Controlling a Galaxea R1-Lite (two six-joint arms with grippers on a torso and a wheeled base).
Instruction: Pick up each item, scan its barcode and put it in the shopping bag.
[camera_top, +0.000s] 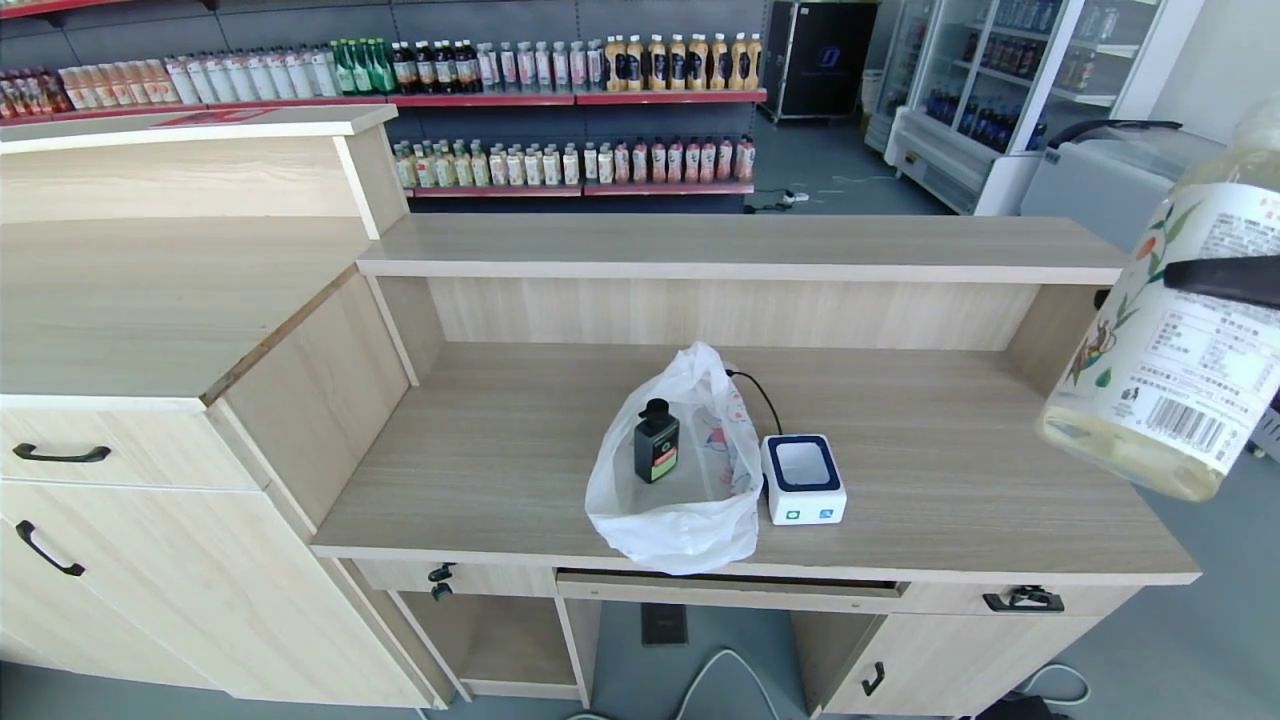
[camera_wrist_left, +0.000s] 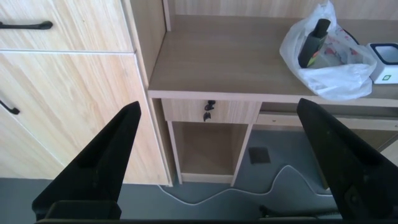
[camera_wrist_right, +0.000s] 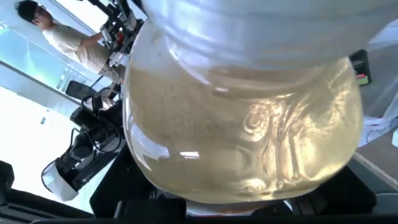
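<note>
Shop counter (camera_top: 900, 470), right gripper (camera_top: 1215, 280) raised, gripping bottle (camera_top: 1170, 370)

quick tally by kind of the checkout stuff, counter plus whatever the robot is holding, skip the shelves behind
shopping bag: 1
bottles: 2 (small dark bottle standing in the shopping bag, large pale bottle held up on the right)
scanner: 1
total: 4

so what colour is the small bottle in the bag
The small bottle is black, clearest in the head view.
</note>
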